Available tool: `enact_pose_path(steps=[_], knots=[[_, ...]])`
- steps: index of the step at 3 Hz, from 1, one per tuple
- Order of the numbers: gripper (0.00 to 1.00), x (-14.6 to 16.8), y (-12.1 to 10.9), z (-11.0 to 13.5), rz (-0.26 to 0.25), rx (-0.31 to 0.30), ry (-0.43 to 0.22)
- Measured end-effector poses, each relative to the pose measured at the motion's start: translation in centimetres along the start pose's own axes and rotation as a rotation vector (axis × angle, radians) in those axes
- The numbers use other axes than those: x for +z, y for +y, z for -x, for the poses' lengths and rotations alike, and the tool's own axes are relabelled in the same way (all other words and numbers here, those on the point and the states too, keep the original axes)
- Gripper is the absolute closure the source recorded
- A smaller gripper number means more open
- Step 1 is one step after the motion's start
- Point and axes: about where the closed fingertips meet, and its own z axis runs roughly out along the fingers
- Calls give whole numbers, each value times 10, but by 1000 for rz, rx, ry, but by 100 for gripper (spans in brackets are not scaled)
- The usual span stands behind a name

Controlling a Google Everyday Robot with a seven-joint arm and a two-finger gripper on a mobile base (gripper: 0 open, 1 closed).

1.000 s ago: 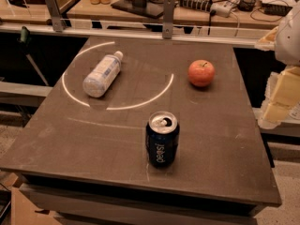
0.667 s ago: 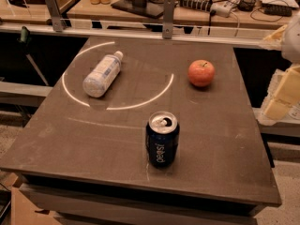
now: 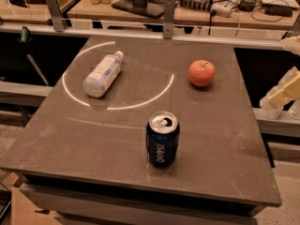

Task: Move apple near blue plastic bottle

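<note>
The red-orange apple (image 3: 201, 72) sits on the dark table (image 3: 220, 144) at the back right. The blue plastic bottle (image 3: 101, 74), whitish with a pale label and white cap, lies on its side at the back left, inside a ring of light. My gripper (image 3: 283, 109) hangs off the table's right edge, to the right of the apple and lower in the frame. It is partly cut off by the frame edge. Its two pale fingertips stand apart and hold nothing.
A dark blue Pepsi can (image 3: 162, 139) stands upright in the front middle of the table, between the apple and the near edge. A rail with metal posts (image 3: 169, 11) runs behind the table, with a cluttered bench beyond it.
The arm has drawn slightly to the right, so less of it shows at the frame edge. The apple, bottle and can have not moved.
</note>
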Motion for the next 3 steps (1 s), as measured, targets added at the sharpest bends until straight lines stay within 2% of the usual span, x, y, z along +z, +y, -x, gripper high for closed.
enact_pose_path(steps=[1,2,3], knots=[[0,21,-30,1,-70,22,-158],[0,21,-30,2,-69,22,-158],[0,39,-30,3,-31,35,-214]])
